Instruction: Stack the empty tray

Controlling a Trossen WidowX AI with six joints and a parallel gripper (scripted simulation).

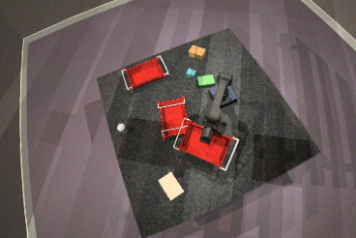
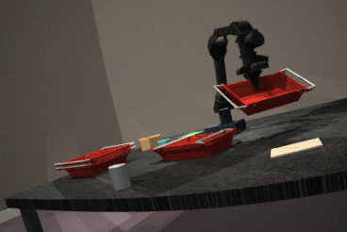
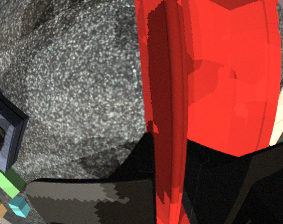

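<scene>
My gripper (image 1: 207, 134) (image 2: 256, 85) (image 3: 156, 137) is shut on a long side wall of the empty red tray (image 1: 197, 146) (image 2: 275, 95) (image 3: 232, 90) and holds it high above the table. Both white bars of this tray stand out over its ends. The loaded red tray (image 1: 165, 118) (image 2: 198, 152) stands on the table, lower and to the left in the top and exterior views. One bar (image 1: 170, 105) crosses its top near the far end, the other bar (image 1: 169, 130) near the near end. Its blocks are hard to make out. In the top view the held tray's left bar overlaps the loaded tray's corner.
Another red tray (image 1: 145, 72) (image 2: 101, 161) stands at the far left, bars out. A white cylinder (image 1: 121, 127) (image 2: 120, 177) and a cream slab (image 1: 170, 186) (image 2: 297, 147) lie nearer. Orange (image 1: 196, 51), cyan (image 1: 191, 73) and green (image 1: 206, 80) blocks lie near the arm's dark base (image 1: 230, 98).
</scene>
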